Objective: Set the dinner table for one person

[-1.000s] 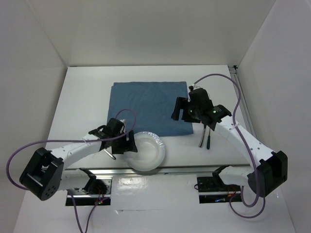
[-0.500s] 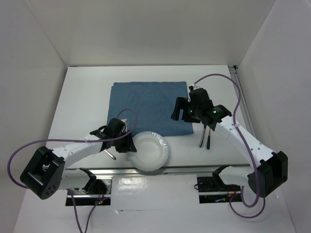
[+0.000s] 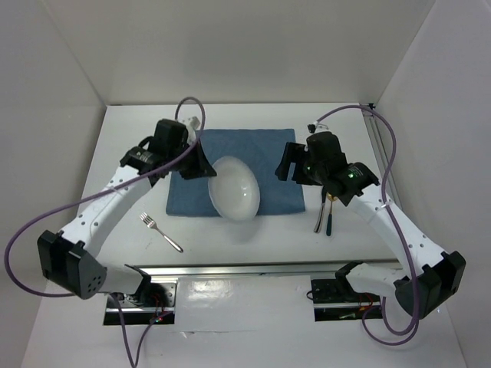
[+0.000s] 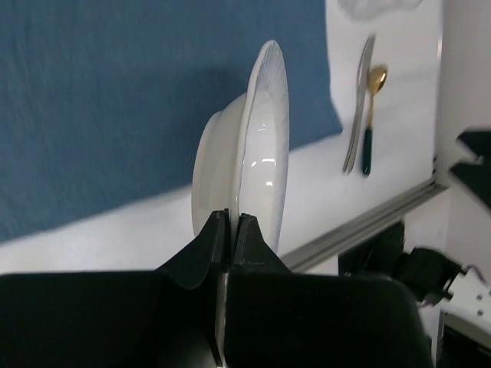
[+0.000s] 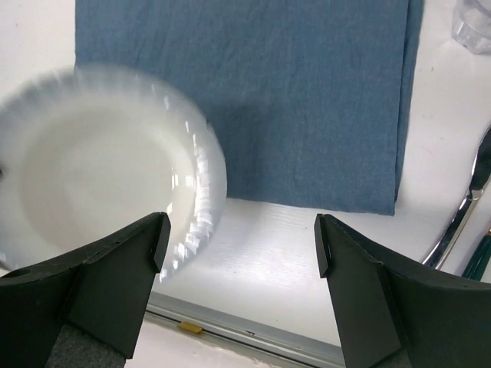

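**Top view.** The white tabletop (image 3: 268, 234) lies under both arms, its wider span running left to right, with rails (image 3: 253, 268) on the near and right edges. The left pincer (image 3: 201, 165) is clamped on the rim of a white plate (image 3: 235, 188), which is tilted above a blue mat (image 3: 238, 149). A fork (image 3: 161, 231) lies to the left.

**Left wrist view.** It alone shows the plate edge-on, and a knife (image 4: 359, 100) beside a spoon (image 4: 368, 138).

**Right wrist view.** The right pincer (image 5: 239, 234) gapes wide and holds nothing.

- We are seeing the plate (image 5: 100, 169) blurring in the right wrist view, with its left side running off the edge.
- We are losing a clear glass thing (image 5: 474, 23) at that view's top right corner.
- We are finding the right arm (image 3: 383, 222) covering the upper ends of the cutlery (image 3: 328, 224) from above.
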You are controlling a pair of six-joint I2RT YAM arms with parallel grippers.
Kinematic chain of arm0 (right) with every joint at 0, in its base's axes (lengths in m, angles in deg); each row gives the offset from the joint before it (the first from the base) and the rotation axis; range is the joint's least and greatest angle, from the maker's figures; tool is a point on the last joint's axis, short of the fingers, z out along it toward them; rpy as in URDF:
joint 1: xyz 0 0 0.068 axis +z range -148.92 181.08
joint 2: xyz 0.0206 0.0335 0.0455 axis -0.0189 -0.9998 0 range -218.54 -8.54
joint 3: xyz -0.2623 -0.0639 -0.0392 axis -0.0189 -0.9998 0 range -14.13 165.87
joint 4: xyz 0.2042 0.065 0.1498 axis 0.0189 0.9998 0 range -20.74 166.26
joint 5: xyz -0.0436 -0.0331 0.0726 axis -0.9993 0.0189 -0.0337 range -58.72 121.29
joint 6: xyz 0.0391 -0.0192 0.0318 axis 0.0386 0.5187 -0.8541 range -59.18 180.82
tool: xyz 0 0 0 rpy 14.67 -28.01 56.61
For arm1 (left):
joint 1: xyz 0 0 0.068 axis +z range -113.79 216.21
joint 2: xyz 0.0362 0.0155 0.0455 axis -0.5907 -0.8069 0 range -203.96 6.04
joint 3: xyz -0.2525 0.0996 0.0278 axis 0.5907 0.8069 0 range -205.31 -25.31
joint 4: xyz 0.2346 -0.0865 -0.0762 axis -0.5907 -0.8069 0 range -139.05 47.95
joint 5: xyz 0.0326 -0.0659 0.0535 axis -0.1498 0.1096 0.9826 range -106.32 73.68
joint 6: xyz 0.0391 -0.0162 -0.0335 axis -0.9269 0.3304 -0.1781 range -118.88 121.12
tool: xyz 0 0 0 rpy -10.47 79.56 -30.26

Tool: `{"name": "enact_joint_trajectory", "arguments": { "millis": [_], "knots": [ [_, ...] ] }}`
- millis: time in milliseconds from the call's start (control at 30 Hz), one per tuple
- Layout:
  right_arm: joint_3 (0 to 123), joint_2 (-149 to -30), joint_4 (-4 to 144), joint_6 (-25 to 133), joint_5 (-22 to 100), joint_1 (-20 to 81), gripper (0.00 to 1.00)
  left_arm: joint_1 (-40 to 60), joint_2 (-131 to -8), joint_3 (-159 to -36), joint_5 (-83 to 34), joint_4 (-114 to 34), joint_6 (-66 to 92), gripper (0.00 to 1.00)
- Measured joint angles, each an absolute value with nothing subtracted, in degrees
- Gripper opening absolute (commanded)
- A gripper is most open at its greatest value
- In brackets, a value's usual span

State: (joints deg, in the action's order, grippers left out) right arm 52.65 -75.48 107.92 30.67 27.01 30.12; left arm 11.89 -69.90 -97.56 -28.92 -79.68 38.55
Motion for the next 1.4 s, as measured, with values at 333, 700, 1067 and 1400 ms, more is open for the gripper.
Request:
{"name": "enact_joint_trajectory", "arguments": {
  "millis": [333, 700, 1067, 1400],
  "knots": [
    [52.4, -73.1, 109.1, 30.4, 26.2, 30.1, 0.88, 21.1, -86.8, -105.5, -39.1, -72.7, 37.2, 0.00],
    [52.2, -74.0, 109.9, 30.4, 26.0, 30.1, 0.88, 27.9, -93.5, -103.8, -52.3, -56.2, 42.1, 0.00],
    [51.7, -74.8, 110.5, 30.2, 26.1, 30.1, 0.88, 30.3, -107.2, -98.6, -59.8, -37.3, 49.9, 0.00],
    [51.1, -74.8, 110.9, 29.6, 26.1, 30.1, 0.88, 31.5, -108.6, -97.0, -61.0, -33.8, 50.7, 0.02]
  ]
}}
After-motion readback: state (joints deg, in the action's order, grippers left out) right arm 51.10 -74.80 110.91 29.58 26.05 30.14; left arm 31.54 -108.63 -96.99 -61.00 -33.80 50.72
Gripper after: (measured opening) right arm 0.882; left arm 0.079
